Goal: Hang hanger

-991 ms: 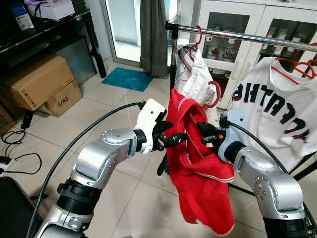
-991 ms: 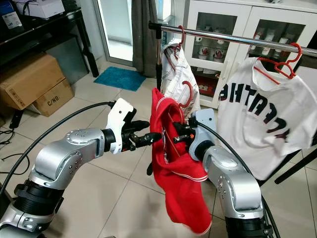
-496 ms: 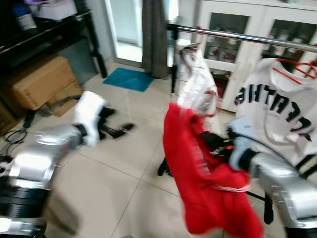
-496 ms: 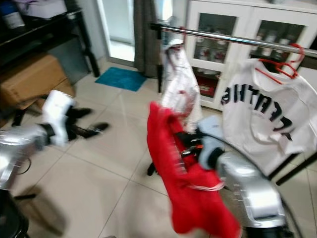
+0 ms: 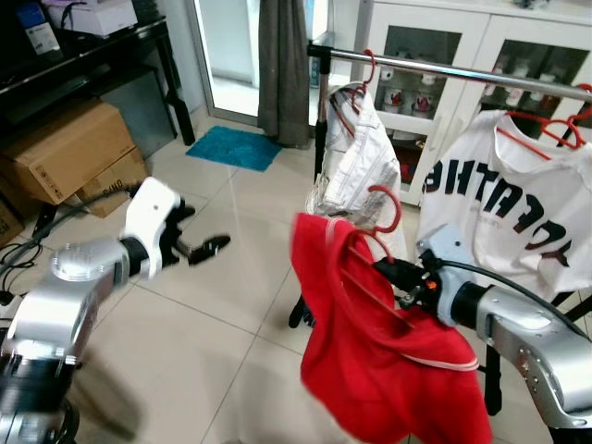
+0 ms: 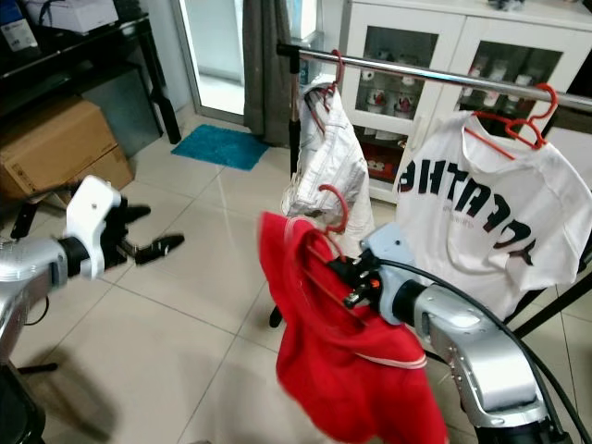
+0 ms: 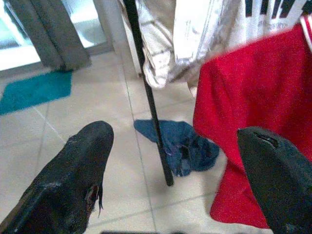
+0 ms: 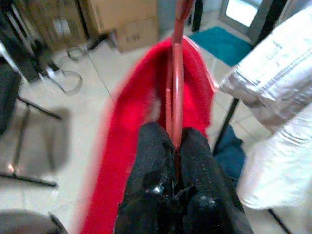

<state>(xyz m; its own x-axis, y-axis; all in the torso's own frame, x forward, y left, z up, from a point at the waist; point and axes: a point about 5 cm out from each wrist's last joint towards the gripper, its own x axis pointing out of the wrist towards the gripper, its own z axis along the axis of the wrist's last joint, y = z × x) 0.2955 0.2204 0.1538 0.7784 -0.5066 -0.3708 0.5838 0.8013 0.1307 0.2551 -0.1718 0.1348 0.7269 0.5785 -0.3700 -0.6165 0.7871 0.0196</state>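
Note:
A red shirt hangs on a red hanger whose hook points up, below the steel rail. My right gripper is shut on the hanger's stem, just under the hook; the right wrist view has both fingertips pinching it. My left gripper is out to the left over the floor, open and holding nothing, with fingers spread wide. On the rail hang a white garment on a red hanger and a white lettered jersey.
The rack's black post stands on the tile floor with a blue cloth at its foot. Cardboard boxes and a black shelf are at left, a teal mat and curtain behind, a white glass-door cabinet beyond the rail.
My left gripper has let go of the red shirt and swung away to the left. The right gripper still holds the hanger, and the shirt now hangs from it alone.

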